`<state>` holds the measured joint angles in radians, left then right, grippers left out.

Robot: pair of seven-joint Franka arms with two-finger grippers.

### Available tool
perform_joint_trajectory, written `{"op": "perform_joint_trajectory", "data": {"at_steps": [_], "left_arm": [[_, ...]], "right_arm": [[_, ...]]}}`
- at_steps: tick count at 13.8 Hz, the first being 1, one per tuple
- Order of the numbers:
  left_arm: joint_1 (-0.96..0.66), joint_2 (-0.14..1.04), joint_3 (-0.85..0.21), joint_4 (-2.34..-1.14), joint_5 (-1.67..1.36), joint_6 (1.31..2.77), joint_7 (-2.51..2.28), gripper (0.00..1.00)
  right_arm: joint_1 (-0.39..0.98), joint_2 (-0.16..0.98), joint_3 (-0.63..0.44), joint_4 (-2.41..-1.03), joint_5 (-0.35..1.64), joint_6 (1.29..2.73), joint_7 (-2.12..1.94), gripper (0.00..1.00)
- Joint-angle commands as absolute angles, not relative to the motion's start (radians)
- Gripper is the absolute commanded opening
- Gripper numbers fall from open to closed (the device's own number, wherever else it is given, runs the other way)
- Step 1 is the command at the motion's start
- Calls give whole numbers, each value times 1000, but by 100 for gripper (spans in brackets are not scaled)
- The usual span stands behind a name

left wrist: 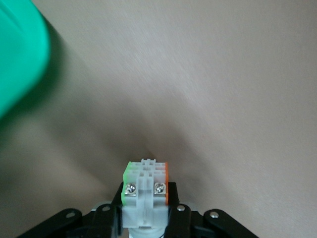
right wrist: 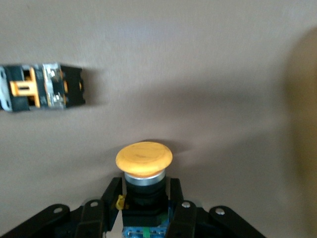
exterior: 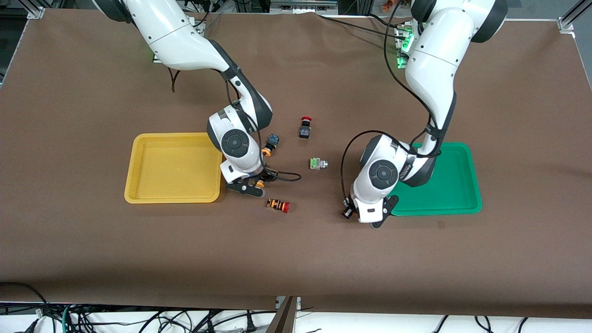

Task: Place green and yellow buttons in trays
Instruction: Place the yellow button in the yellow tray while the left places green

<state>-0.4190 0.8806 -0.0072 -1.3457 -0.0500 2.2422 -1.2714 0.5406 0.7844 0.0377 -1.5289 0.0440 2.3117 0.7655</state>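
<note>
The right gripper is seen pinched on a yellow-capped button; in the right wrist view its dark body is clamped between the two fingers, the round cap pointing away from the wrist, while the lower part of the body is cut off at the frame edge. In the front view this button is almost wholly hidden under the wrist. The gripper is held over the brown table, just beside the yellow tray, at the tray's 3 o'clock edge. A second yellow-capped button lies at 12 o'clock from the gripper, partly masked by the arm. An orange-black striped switch lies at 5 o'clock from it; only its body is shown in the right wrist view.

The left gripper is closed on a whitish button, whose terminal end with two screws is seen in the left wrist view; the cap end is hidden between the fingers. In the front view this button cannot be made out. The gripper is held over the table at the 7 o'clock corner of the green tray, only a blurred edge of which is shown in the wrist view.

A pale green button lies between the two grippers, with a red mushroom switch at its 11 o'clock.
</note>
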Motion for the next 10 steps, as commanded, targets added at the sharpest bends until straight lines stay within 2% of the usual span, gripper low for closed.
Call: {"op": "perform_joint_trajectory", "data": {"at_steps": [1, 3, 5, 8, 10], "left_arm": [[-419, 769, 37, -1354, -32, 2047, -1136, 0], [-407, 706, 90, -1359, -32, 1845, -853, 0], [-370, 677, 109, -1387, -31, 1769, -639, 0], [-306, 664, 110, -1460, -31, 1781, -414, 0], [-273, 658, 107, -1555, -31, 1868, -232, 0]], "right_arm": [[425, 738, 38, -1490, 57, 2135, 513, 0], [335, 700, 31, -1500, 57, 2027, 293, 0], [287, 695, -23, -1517, 51, 1962, 117, 0], [284, 667, -113, -1603, 51, 1962, -44, 0], [284, 640, -165, -1682, 55, 1976, -131, 0]]}}
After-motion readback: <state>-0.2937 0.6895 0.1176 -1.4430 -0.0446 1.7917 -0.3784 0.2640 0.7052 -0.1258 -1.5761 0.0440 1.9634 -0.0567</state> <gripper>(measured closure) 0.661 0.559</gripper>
